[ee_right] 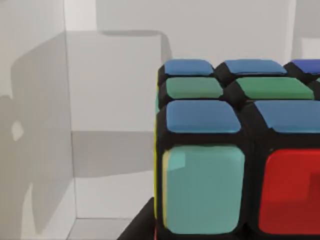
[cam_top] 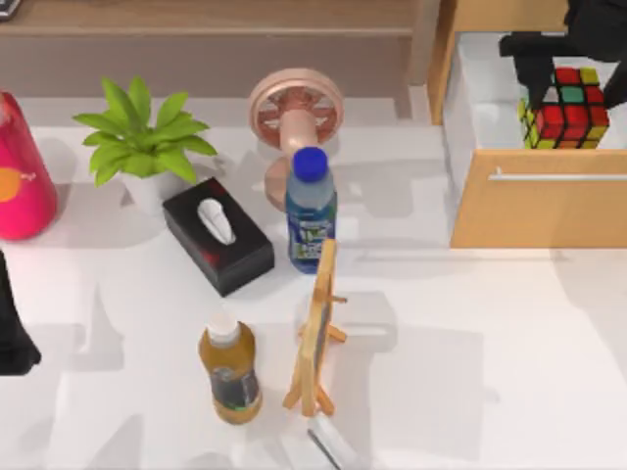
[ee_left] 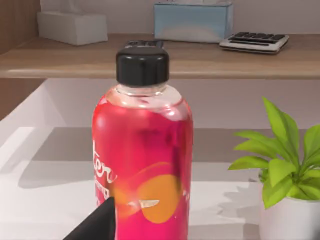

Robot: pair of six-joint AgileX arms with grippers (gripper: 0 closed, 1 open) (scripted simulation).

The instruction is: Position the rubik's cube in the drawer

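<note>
The rubik's cube (cam_top: 565, 110) sits inside the open light-wood drawer (cam_top: 537, 208), against its white interior just behind the front panel with the silver bar handle (cam_top: 558, 176). My right gripper (cam_top: 575, 80) reaches down over the drawer, a black finger on each side of the cube, shut on it. In the right wrist view the cube (ee_right: 240, 150) is very close, with a dark finger (ee_right: 140, 225) against its side and the drawer's white walls (ee_right: 45, 125) behind. My left gripper (cam_top: 14, 328) is parked at the table's left edge.
On the table stand a pink bottle (cam_top: 22, 171), a potted plant (cam_top: 142, 147), a black tissue box (cam_top: 217, 235), a pink wheel-shaped object (cam_top: 296, 113), a blue-capped bottle (cam_top: 312, 211), a wooden easel frame (cam_top: 318, 328) and an amber bottle (cam_top: 231, 370). A shelf (cam_top: 206, 29) runs along the back.
</note>
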